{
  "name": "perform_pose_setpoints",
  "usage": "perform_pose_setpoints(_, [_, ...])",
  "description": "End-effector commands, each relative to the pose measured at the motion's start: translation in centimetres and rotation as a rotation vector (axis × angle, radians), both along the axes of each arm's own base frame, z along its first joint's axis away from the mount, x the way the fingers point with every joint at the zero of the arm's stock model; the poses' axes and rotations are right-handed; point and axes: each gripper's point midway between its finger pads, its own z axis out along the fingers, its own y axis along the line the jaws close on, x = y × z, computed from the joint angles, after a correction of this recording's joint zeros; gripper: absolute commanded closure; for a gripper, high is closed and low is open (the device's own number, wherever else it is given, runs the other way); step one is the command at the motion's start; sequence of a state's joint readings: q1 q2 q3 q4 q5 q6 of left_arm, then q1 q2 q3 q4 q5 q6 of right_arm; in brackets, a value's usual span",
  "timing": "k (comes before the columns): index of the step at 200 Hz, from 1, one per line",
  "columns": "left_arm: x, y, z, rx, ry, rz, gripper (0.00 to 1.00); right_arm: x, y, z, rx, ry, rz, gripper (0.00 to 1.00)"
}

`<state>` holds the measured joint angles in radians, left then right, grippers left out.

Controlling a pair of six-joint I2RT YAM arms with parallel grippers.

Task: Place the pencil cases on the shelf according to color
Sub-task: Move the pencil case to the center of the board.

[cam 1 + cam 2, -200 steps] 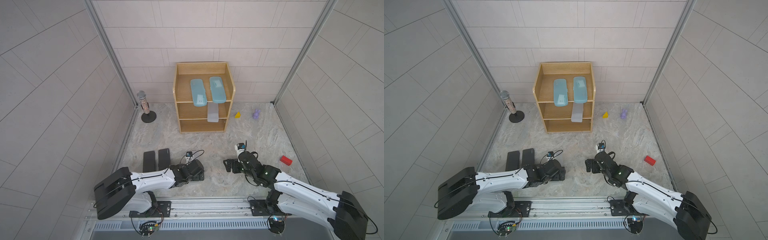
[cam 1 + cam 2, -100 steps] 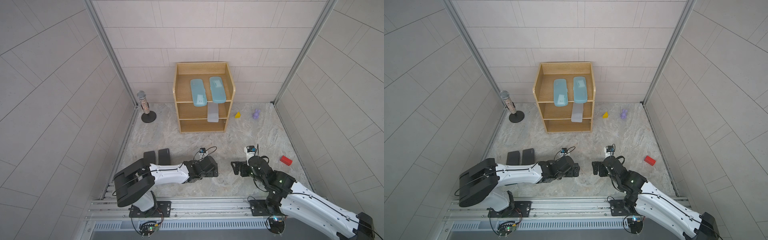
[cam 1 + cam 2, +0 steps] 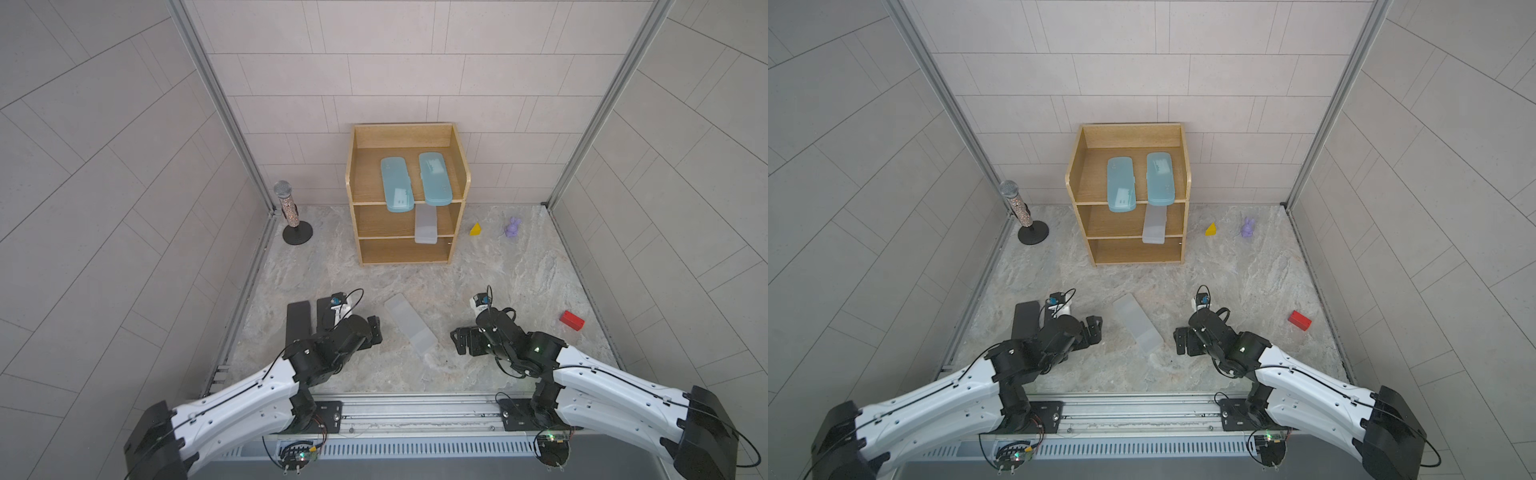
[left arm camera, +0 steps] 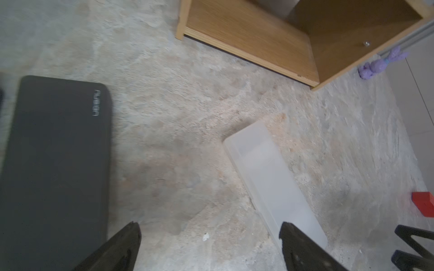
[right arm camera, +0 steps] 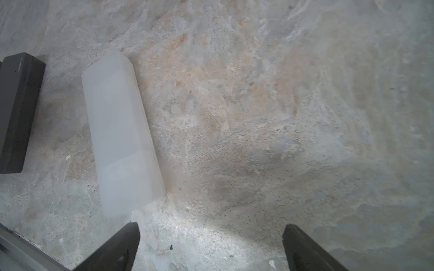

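Lower left, two black cases (image 3: 298, 323) are lying beside the left gripper (image 3: 372, 329), its jaws gaping empty. At centre, one frosted case (image 3: 410, 324) is lying slantwise, touching neither gripper. Above it, the shelf (image 3: 352, 166) is holding two blue cases (image 3: 397, 183) and a second frosted case (image 3: 426, 225). The right gripper (image 3: 460, 347), jaws spread, is reaching low and inward.

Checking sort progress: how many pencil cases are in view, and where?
6. Two light-blue cases on the shelf top; frosted case on its middle tier; second frosted case on the table, mid-front; two black cases by the left arm. Shelf depths partly hidden.
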<state>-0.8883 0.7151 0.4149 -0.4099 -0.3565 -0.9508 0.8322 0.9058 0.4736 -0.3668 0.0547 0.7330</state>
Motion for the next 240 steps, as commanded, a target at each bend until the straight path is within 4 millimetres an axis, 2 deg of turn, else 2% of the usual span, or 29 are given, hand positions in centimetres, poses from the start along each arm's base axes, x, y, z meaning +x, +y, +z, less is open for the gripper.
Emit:
perform_pose_setpoints(1, [-1.4, 4.1, -1.7, 0.103, 0.05, 0.076, 0.0, 0.8, 2.4, 1.6, 0.026, -0.045, 0.051, 0.0])
perform_pose_setpoints(24, [-1.4, 5.6, -2.1, 0.14, 0.078, 0.136, 0.0, 0.9, 4.5, 1.3, 0.008, -0.041, 0.097, 0.0])
perform_pose_setpoints(45, [-1.0, 7.1, -3.5, 0.19, 0.169, 0.203, 0.0, 1.0, 6.2, 0.9, -0.008, -0.027, 0.128, 0.0])
perform_pose_setpoints(55, [-0.8, 7.6, -4.4, 0.199, 0.218, 0.226, 0.0, 0.7, 6.6, 0.1, -0.028, -0.002, 0.139, 0.0])
perform_pose_setpoints(57, [-0.8, 7.7, -4.6, 0.202, 0.228, 0.23, 0.0, 1.0, 7.2, 0.8, -0.014, -0.013, 0.143, 0.0])
perform_pose_setpoints(68, [-0.5, 7.8, -5.2, 0.196, 0.259, 0.234, 0.0, 1.1, 8.1, 0.6, -0.019, -0.015, 0.157, 0.0])
perform_pose_setpoints(99, [0.2, 8.1, -5.4, 0.185, 0.26, 0.246, 0.0, 1.1, 9.8, -0.6, -0.044, -0.002, 0.183, 0.0])
perform_pose_setpoints(137, [0.4, 8.3, -6.3, 0.199, 0.286, 0.233, 0.0, 1.3, 10.6, -2.4, -0.095, 0.025, 0.194, 0.0])
perform_pose_setpoints(176, [0.7, 7.2, -7.2, 0.165, 0.303, 0.201, 0.0, 1.3, 11.3, -3.6, -0.116, 0.042, 0.202, 0.0])
perform_pose_setpoints(240, [0.5, 5.7, -8.4, 0.085, 0.316, 0.16, 0.0, 1.0, 10.7, -5.4, -0.185, 0.054, 0.194, 0.0])
